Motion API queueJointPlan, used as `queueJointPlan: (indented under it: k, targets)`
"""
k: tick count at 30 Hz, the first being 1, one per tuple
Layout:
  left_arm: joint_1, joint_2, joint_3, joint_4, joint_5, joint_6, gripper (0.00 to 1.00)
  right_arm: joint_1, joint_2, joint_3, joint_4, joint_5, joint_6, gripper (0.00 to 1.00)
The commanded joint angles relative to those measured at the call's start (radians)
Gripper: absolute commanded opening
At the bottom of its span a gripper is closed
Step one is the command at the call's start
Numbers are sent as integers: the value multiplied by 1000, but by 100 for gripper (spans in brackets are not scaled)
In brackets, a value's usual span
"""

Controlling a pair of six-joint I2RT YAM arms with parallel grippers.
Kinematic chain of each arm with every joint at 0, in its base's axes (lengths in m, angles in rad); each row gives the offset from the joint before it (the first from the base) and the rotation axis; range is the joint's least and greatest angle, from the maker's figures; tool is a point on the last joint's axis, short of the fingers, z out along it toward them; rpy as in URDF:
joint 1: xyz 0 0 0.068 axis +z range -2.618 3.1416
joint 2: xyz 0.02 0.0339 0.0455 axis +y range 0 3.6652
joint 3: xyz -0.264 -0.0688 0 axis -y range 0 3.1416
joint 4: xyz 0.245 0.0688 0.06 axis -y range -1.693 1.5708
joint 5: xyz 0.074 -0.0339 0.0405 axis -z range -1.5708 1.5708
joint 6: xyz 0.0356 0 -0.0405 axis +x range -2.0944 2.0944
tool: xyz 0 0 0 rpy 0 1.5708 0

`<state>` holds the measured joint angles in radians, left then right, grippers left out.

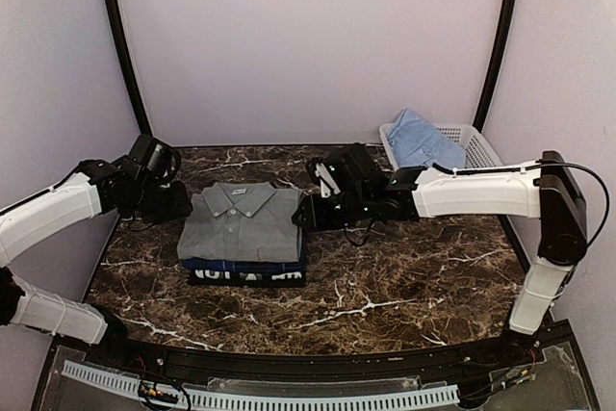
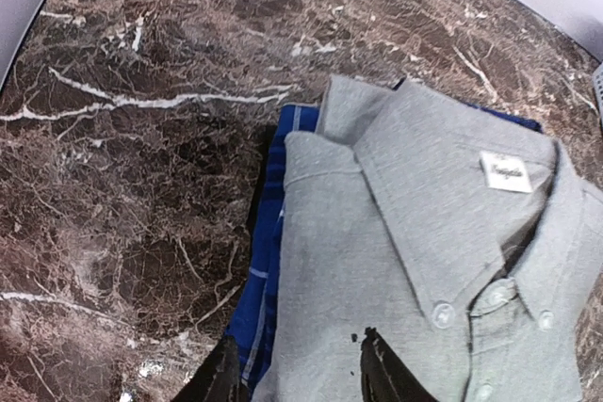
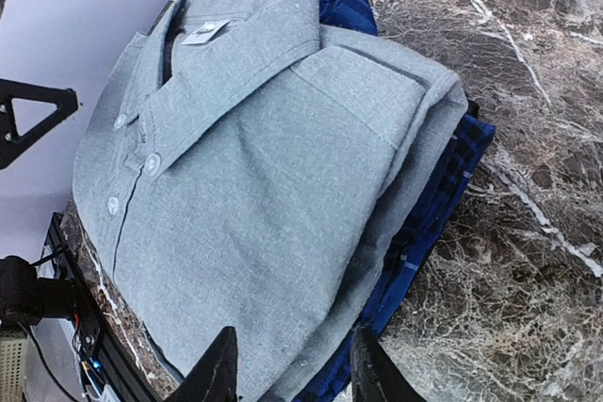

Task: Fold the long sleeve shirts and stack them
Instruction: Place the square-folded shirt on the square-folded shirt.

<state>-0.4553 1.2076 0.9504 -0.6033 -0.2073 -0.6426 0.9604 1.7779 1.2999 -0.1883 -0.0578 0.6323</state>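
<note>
A folded grey shirt (image 1: 241, 220) lies collar up on top of a folded navy plaid shirt (image 1: 245, 272) and a black garment with white lettering, at the table's middle left. My left gripper (image 1: 185, 204) is open at the stack's left edge; in the left wrist view (image 2: 300, 376) its fingers straddle the grey shirt (image 2: 405, 261) and the plaid edge (image 2: 268, 233). My right gripper (image 1: 303, 215) is open at the stack's right edge; in the right wrist view (image 3: 292, 371) it stands over the grey shirt (image 3: 254, 185) and the plaid edge (image 3: 429, 218). A light blue shirt (image 1: 423, 141) lies crumpled in the basket.
A white lattice basket (image 1: 478, 146) stands at the back right against the wall. The dark marble table (image 1: 404, 276) stretches in front of and to the right of the stack. Purple walls close in the back and both sides.
</note>
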Motion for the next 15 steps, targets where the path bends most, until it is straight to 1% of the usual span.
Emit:
queueJointPlan:
  k: [1, 2, 4, 6, 7, 8, 10, 15]
  targets:
    - [-17, -61, 80, -51, 10, 24, 46, 8, -47, -11, -37, 95, -23, 39]
    - [-28, -61, 90, -49, 18, 22, 47, 7, -60, -21, -38, 109, -23, 41]
    - [-68, -50, 128, -47, 36, 14, 52, 0, -92, -50, -37, 129, -22, 47]
    - [-146, -25, 171, -41, 28, 5, 58, -16, -135, -80, -35, 139, -18, 56]
    - [-168, -2, 198, -32, 27, 1, 62, -24, -155, -97, -33, 147, -17, 61]
    - [-205, 11, 211, -25, 36, -8, 63, -34, -176, -113, -35, 155, -16, 66]
    - [-256, 73, 245, 16, 51, -15, 70, -54, -219, -144, -39, 173, -12, 73]
    - [-354, 209, 358, 67, 64, -19, 75, -100, -341, -227, -56, 245, -6, 88]
